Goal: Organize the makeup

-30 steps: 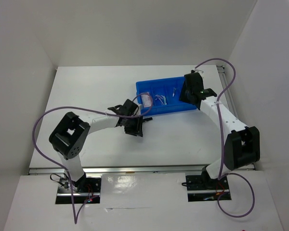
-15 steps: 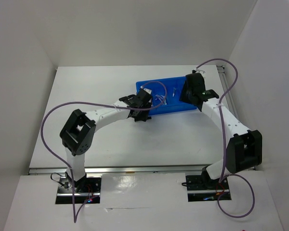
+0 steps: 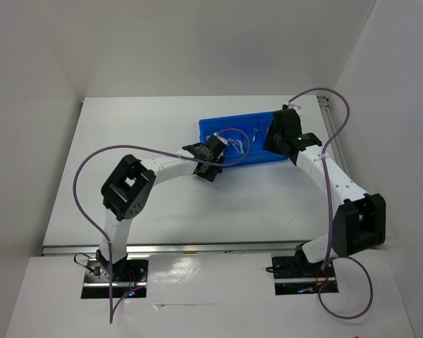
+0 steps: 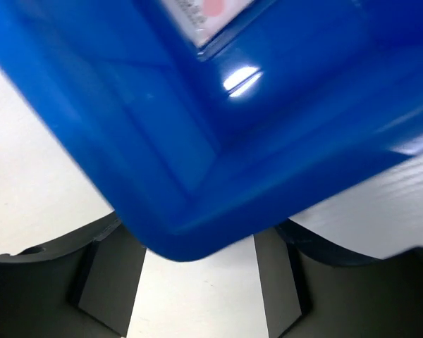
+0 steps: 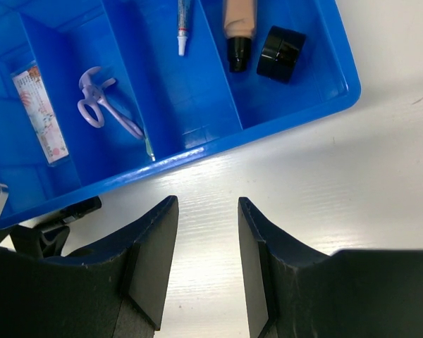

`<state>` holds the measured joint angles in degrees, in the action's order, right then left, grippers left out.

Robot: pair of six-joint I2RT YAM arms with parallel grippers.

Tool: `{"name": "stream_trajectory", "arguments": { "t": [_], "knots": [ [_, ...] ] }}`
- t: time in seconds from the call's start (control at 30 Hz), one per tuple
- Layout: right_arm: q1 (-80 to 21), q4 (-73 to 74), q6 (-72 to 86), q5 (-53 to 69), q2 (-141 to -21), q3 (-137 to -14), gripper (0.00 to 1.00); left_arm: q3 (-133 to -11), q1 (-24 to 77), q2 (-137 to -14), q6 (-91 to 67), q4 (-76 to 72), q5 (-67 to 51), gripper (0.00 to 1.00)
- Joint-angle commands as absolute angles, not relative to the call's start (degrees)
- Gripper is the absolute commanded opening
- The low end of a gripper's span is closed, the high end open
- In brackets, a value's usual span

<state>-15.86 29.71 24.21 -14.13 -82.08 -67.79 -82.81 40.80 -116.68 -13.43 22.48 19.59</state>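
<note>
**Makeup lay sorted in the blue bin, both grippers open**

The blue divided bin (image 5: 190,105) sat on the far half of the table (image 3: 162,218), right of the middle, with its right end close to the table's right edge.

From the right wrist view I could count four compartments.
- **Left-hand one:** the clear pinkish flat case (image 5: 39,113) lay flat, its long side running across the bin from the far wall to the near wall.
- **Next one:** a lilac looped tool (image 5: 102,105) lay slantwise, loops toward the far-left side.
- **Third one:** the slim pale stick (image 5: 183,28) lay crosswise, white tip pointing at the near wall.
- **Right-hand one:** the tan bottle (image 5: 238,24) also lay crosswise, black cap toward the near wall. The dark round compact (image 5: 282,53) was just beside the cap, on its right.

The left arm (image 3: 166,167) stretched low across the table toward the bin's near-left corner. The left gripper (image 4: 197,274) had its jaws spread wide with that corner between them. In its own camera that rounded corner filled most of the picture, reaching between the fingertips.

The right arm (image 3: 324,176) bent up from its base and hung over the bin's right end. The right gripper (image 5: 206,211) pointed down at bare table just outside the near wall. Its jaws stood partly apart and held nothing.
</note>
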Motion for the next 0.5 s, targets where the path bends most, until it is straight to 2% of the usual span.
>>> {"name": "stream_trajectory", "arguments": {
  "t": [0.0,0.13,0.23,0.33,0.47],
  "knots": [
    [-15.56,30.50,24.52,-14.24,-79.89,-67.15,0.47,-81.31,40.78,-115.94,-11.78,20.31,13.91,0.70],
    [-15.56,30.50,25.04,-14.24,-79.89,-67.15,0.47,-78.06,40.78,-113.30,-13.00,19.78,8.28,0.65],
    [-15.56,30.50,25.05,-14.24,-79.89,-67.15,0.47,-75.60,41.92,-110.92,-13.62,19.78,6.16,0.59],
    [-15.56,30.50,25.58,-13.71,-79.89,-67.15,0.47,-75.06,43.15,-110.21,-14.67,19.78,7.64,0.52],
    [-15.56,30.50,25.58,-13.71,-80.42,-67.15,0.47,-75.75,44.20,-111.62,-14.68,20.47,8.78,0.51]
  ]
}}
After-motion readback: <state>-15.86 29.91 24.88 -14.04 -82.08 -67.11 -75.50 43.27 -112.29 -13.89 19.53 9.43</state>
